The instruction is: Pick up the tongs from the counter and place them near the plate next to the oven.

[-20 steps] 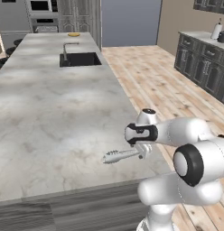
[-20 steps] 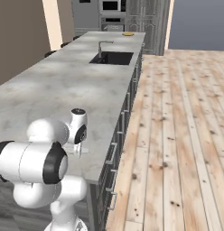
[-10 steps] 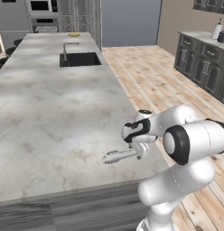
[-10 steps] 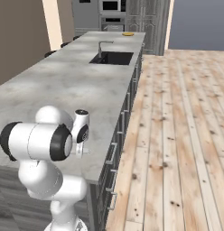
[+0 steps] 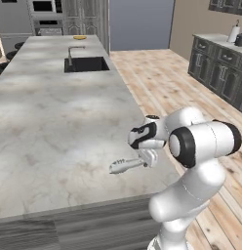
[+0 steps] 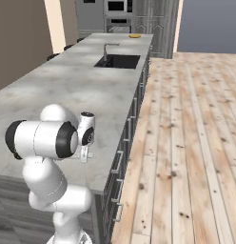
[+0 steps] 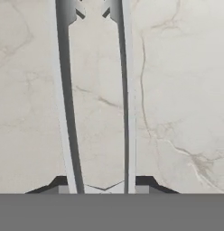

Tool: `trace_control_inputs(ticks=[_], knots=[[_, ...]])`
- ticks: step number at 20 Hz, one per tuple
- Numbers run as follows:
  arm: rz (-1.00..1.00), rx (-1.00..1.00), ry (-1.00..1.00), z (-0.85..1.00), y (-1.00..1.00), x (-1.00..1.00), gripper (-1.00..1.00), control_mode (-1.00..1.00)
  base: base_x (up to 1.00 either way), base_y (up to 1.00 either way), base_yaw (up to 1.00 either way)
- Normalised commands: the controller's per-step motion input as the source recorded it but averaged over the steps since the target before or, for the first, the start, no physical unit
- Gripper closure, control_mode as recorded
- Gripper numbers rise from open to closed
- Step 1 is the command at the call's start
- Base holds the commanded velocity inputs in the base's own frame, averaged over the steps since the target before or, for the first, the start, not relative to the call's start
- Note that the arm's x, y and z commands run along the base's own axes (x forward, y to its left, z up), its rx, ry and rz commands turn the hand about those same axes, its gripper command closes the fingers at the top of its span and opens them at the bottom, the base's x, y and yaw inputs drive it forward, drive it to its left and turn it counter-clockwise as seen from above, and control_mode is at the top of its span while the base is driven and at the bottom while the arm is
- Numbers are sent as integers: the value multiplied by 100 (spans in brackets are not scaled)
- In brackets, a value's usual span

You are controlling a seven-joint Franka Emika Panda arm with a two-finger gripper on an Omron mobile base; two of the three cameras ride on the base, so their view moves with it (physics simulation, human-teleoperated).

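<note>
No writing is readable. The gripper (image 5: 148, 158) now pinches the tongs (image 5: 124, 165) at one end; earlier its jaws stood spread around them. The tongs are held just above the table (image 5: 54, 122) near its front right edge, slightly raised.

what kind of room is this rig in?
A rendered home kitchen, by the look of it: a long marble-topped island counter with a black sink and faucet, a built-in wall oven at the far end, and dark cabinets across a wood plank floor.
</note>
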Motion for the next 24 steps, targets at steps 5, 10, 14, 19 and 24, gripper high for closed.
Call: trace_control_inputs(ticks=[5, 10, 14, 19, 24], knots=[[-1, 9, -24, 0, -19, -52, 100, -100, 0, 0, 0], [-6, 18, -15, 45, -49, -53, 100, -100, 0, 0, 0], [-8, 12, 0, 82, -26, -15, 100, -100, 0, 0, 0], [-10, 8, 0, 84, -21, -16, 100, -100, 0, 0, 0], [-2, -1, 0, 7, 5, -6, 100, 100, -3, -20, 0]])
